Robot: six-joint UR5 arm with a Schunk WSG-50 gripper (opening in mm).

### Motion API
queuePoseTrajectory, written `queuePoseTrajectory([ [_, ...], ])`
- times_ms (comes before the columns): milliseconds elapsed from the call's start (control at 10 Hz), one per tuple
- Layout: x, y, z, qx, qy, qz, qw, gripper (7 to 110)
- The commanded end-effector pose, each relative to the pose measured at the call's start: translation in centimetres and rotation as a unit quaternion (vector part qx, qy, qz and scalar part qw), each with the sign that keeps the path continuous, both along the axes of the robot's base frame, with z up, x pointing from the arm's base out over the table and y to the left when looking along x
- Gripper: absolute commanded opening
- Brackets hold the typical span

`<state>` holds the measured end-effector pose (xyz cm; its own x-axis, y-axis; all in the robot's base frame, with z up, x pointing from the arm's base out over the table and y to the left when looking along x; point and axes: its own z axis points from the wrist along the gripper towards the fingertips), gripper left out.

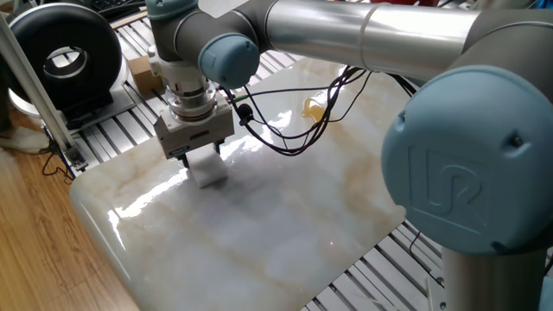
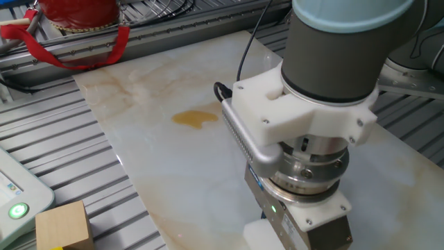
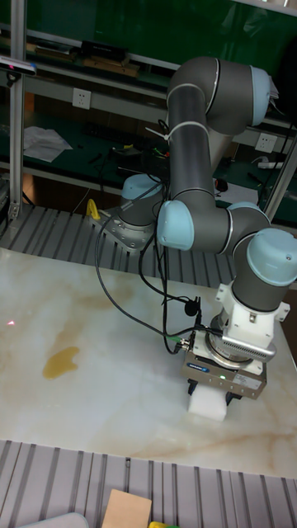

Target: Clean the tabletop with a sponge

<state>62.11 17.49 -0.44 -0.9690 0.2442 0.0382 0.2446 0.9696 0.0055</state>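
The white marble-look tabletop carries an amber stain. The small white sponge rests on the slab near its edge, far from the stain. My gripper points straight down over it, with a finger on each side, shut on the sponge. In the other fixed view only a corner of the sponge shows under the wrist, and the fingertips are cut off by the frame.
A tan cardboard box sits on the ribbed aluminium frame beside the slab. A black round device stands at the far left. A red basket is behind the slab. A black cable hangs from the wrist.
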Motion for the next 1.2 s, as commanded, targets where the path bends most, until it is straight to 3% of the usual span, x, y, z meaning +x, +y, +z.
queuePoseTrajectory([
  [0,-0.2,-0.1,0.0,-0.004,0.012,-0.032,0.9994,22],
  [400,0.5,0.7,0.3,0.01,-0.006,-0.016,0.9998,22],
  [500,0.6,1.1,0.4,0.02,-0.012,-0.008,0.9997,7],
  [1100,0.5,0.7,0.6,0.006,-0.011,0.021,0.9997,7],
])
